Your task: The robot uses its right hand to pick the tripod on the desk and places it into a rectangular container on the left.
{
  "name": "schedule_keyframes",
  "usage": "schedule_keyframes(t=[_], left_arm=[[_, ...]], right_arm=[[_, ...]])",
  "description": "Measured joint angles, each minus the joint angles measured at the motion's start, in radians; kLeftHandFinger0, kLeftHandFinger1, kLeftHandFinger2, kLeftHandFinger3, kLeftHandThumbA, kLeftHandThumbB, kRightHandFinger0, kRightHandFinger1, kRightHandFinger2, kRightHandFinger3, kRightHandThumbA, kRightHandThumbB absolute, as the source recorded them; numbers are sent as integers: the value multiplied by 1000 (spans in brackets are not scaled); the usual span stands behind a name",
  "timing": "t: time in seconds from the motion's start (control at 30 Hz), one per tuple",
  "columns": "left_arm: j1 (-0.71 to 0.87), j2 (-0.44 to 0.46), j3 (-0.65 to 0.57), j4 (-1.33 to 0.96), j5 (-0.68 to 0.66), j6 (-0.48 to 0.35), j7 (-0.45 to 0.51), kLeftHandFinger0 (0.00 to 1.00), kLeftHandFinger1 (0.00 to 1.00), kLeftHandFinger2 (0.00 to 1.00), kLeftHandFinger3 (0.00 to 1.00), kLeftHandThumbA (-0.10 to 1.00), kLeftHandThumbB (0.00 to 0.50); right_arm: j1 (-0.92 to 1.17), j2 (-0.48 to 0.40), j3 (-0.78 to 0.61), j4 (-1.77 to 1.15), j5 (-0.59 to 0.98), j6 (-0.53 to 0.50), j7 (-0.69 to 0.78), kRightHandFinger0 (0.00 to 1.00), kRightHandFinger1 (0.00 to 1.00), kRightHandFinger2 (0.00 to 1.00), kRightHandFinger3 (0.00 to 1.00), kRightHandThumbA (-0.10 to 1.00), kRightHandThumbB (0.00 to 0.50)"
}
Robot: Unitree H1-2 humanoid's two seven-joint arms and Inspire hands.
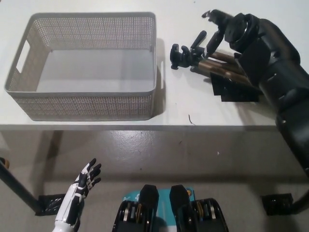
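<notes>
White desk | tripod under open right hand | not gripped

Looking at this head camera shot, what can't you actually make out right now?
- Head view: the black right arm covers most of the bronze-legged tripod; only its head end shows.
- Whether the black right hand touches the tripod: unclear.
- Black tape patch on the white desk: partly under the arm.
- Grey mesh rectangular basket's near inside wall: hidden.

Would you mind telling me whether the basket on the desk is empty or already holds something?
Empty. The grey basket shows only its bare floor inside; the tripod lies on the desk to its right, outside it.
</notes>
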Motion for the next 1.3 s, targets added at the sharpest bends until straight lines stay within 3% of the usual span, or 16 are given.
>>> schedule_keyframes(t=[0.03, 0.13, 0.23, 0.6, 0.73, 0.93, 0.97, 1.0, 1.03, 1.07, 1.1, 1.13, 1.17, 1.2, 1.23, 1.3], left_arm=[[0, 0, 0, 0, -1, 0, 0, 1000, 1000, 1000, 1000, 1000, 193], [0, 1, 0, -1, -2, 0, 0, 1000, 1000, 1000, 1000, 1000, 184], [1, 1, 3, -1, -5, -1, 0, 1000, 1000, 1000, 1000, 1000, 208], [34, 14, 9, -13, -13, -7, 0, 1000, 1000, 1000, 1000, 1000, 220], [35, 14, 9, -13, -16, -15, 0, 1000, 1000, 1000, 1000, 1000, 219], [57, 15, 9, -13, -20, -22, 0, 1000, 1000, 1000, 1000, 1000, 207], [59, 15, 9, -13, -21, -23, -1, 1000, 1000, 1000, 1000, 1000, 199], [60, 16, 9, -13, -22, -25, -1, 1000, 1000, 1000, 1000, 1000, 196], [61, 16, 9, -13, -23, -27, -1, 1000, 1000, 1000, 1000, 1000, 190], [61, 16, 10, -13, -24, -28, -1, 1000, 1000, 1000, 1000, 1000, 187], [61, 16, 10, -13, -24, -28, -1, 1000, 1000, 1000, 1000, 1000, 186], [63, 16, 9, -13, -24, -29, -1, 1000, 1000, 1000, 1000, 1000, 185], [67, 16, 9, -13, -24, -29, -1, 1000, 1000, 1000, 1000, 1000, 196], [71, 15, 9, -13, -24, -29, 0, 1000, 1000, 1000, 1000, 1000, 206], [74, 15, 9, -13, -24, -29, 0, 1000, 1000, 1000, 1000, 1000, 208], [76, 15, 9, -13, -24, -29, -1, 1000, 1000, 1000, 1000, 1000, 197]], right_arm=[[2, 0, -3, 2, 5, -3, 8, 1000, 1000, 1000, 1000, 1000, 313], [12, -3, -24, 8, 20, -23, 43, 1000, 1000, 1000, 1000, 1000, 268], [30, -9, -24, 21, 23, -48, 78, 1000, 1000, 1000, 1000, 1000, 366], [141, -57, 149, 49, -50, -16, 62, 1000, 1000, 1000, 1000, 1000, 498], [157, -75, 194, 49, -72, -7, 39, 1000, 1000, 1000, 1000, 1000, 416], [196, -88, 244, 44, -106, -11, -4, 1000, 1000, 1000, 1000, 1000, 444], [201, -88, 243, 43, -106, -11, -11, 1000, 1000, 1000, 1000, 1000, 402], [208, -87, 237, 43, -104, -11, -23, 1000, 1000, 1000, 1000, 1000, 410], [215, -87, 215, 41, -99, -12, -42, 1000, 1000, 1000, 1000, 954, 342], [221, -87, 203, 39, -99, -16, -60, 1000, 1000, 1000, 996, 650, 301], [229, -86, 189, 36, -98, -22, -81, 742, 722, 699, 853, 265, 222], [236, -85, 173, 33, -95, -31, -105, 512, 571, 624, 808, 85, 271], [241, -85, 161, 29, -93, -39, -127, 123, 210, 317, 612, -93, 242], [245, -83, 147, 25, -90, -50, -152, 5, 39, 207, 439, -100, 204], [250, -82, 134, 23, -88, -61, -172, 0, 125, 390, 438, -100, 174], [267, -80, 102, 21, -80, -88, -229, 0, 328, 732, 683, -100, 165]])
